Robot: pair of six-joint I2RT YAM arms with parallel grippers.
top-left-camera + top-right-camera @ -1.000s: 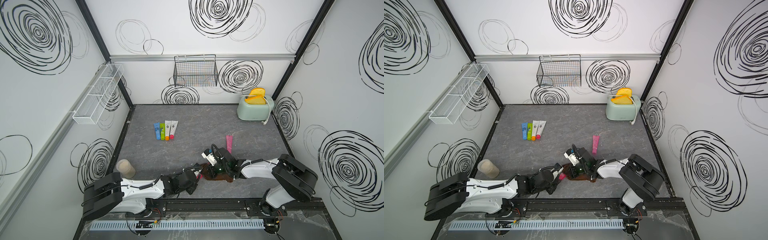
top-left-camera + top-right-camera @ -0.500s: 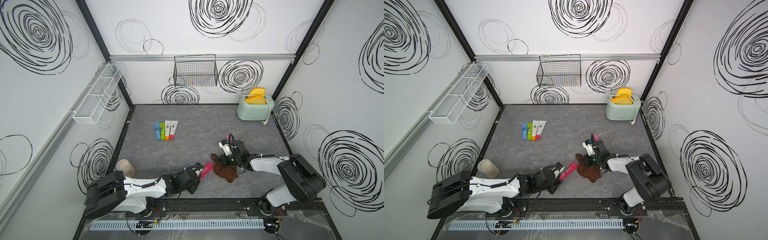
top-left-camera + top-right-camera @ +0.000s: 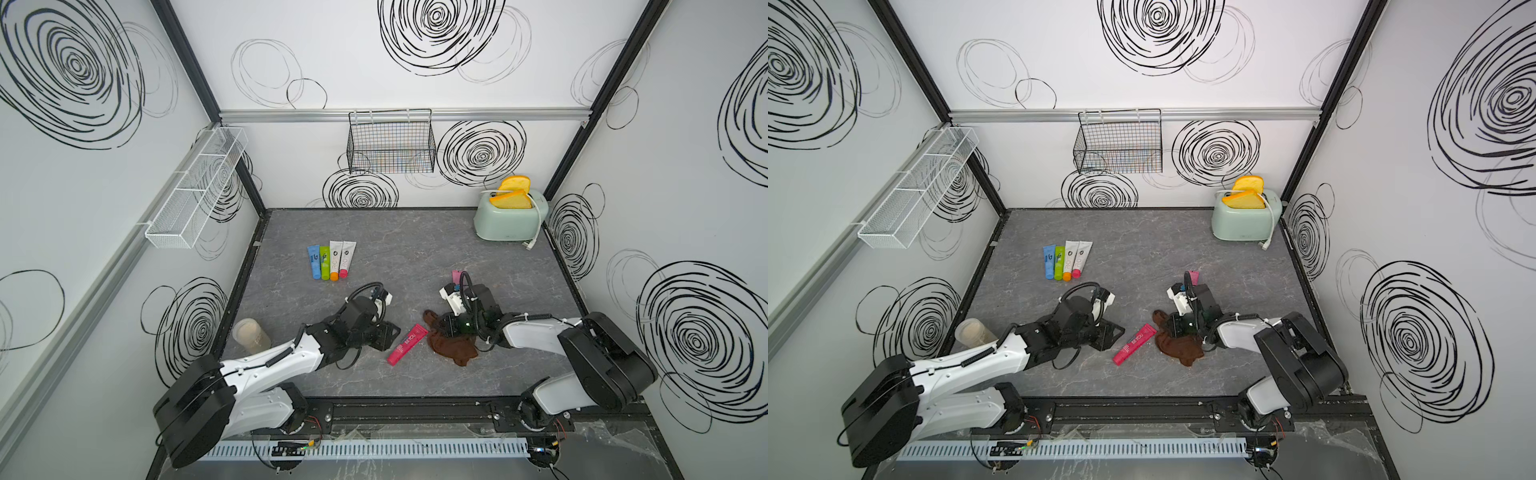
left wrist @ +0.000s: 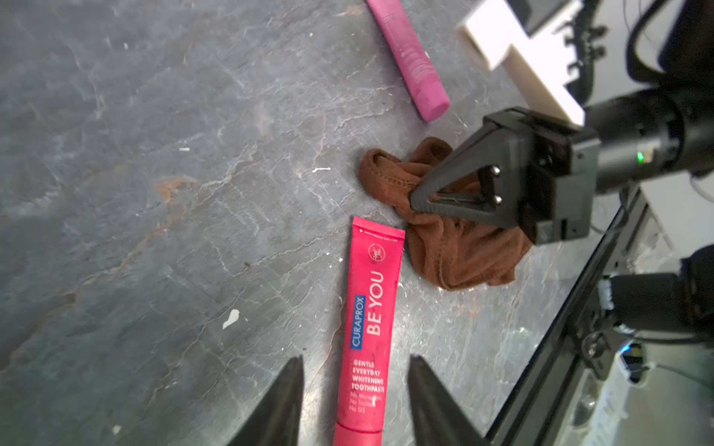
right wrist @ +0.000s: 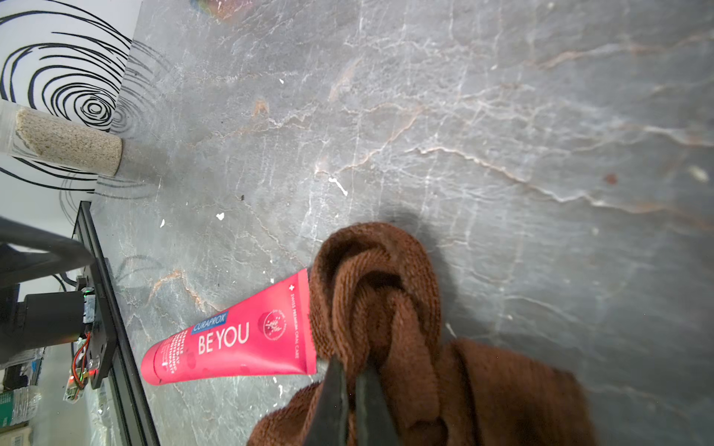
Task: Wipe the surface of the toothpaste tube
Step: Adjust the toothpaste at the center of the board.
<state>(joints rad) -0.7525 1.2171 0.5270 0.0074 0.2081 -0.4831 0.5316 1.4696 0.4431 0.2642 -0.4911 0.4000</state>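
Toothpaste tube (image 3: 407, 344): red, lying flat on the grey surface (image 3: 374, 257) near the front edge, between the two arms, printed face up.

- Crimped end points at the brown cloth (image 5: 386, 309). The right wrist view shows a cloth fold lapping that end. The rest of the tube is bare.
- Right gripper (image 5: 349, 363): jaws closed tight on a bunched part of the cloth, low to the surface.
- Left gripper (image 4: 355, 367): jaws parted either side of the tube's cap end, with a gap showing on both sides. It grips nothing.

Progress, your call to confirm: the cloth is in hand and at the tube, and I judge much of the wiping is done. You cannot tell from these views whether any pass has cleaned it.

Readable writing on the tube:
- "CURAPROX" on a blue patch, and "BE YOU"
- "GENTLE EVERYDAY WHITENING TOOTHPASTE"
- "SWISS PREMIUM ORAL CARE" along the crimp
- The small lines below are too blurred.

A pink tube (image 4: 409, 58) lies beyond the cloth. Its print is unreadable.
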